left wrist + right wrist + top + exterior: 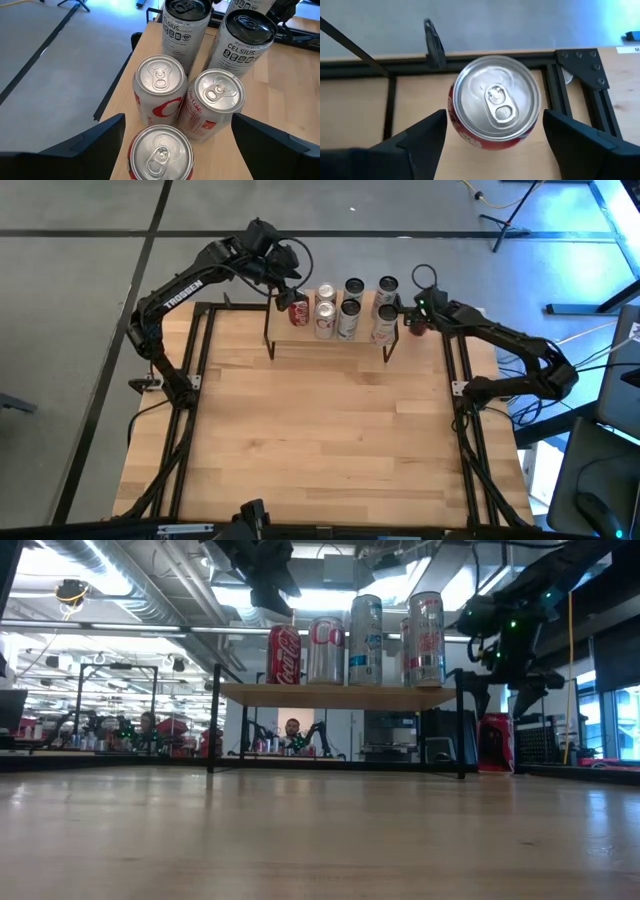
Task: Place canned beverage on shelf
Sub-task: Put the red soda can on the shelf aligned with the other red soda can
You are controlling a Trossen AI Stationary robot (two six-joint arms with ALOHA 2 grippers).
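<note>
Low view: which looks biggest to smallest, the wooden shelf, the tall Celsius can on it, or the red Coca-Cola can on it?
1. The shelf, by far the widest.
2. The Celsius can, taller than the Coca-Cola can.
3. The red Coca-Cola can, the shortest.
Both cans stand on the shelf top, so this comparison looks fair.

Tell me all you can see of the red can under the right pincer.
The red can stands upright on the table, off the shelf's right end beside its black leg. Red body with white lettering, silver lid, tab flat and unopened. The right pincer hangs over it, fingers spread to either side, not touching.
</note>
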